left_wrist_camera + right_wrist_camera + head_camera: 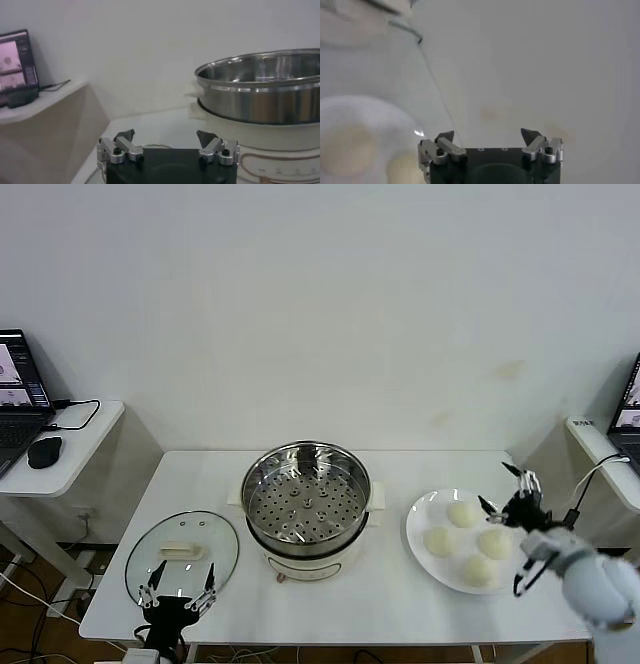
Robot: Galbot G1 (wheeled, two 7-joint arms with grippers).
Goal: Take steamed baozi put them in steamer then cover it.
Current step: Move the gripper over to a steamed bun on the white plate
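Nearby, laptops (18, 389) flank the table (390, 589); both released pincers, left (178, 596) over cover (183, 556), right (508, 489) over baozi (494, 542).

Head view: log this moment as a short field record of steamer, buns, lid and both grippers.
steamer: table centre, uncovered, tray empty
buns: four on the plate, to the steamer's right
lid: flat on the table, to the steamer's left
right gripper: open, above the plate's right edge, holding nothing
left gripper: open, at the lid's near edge
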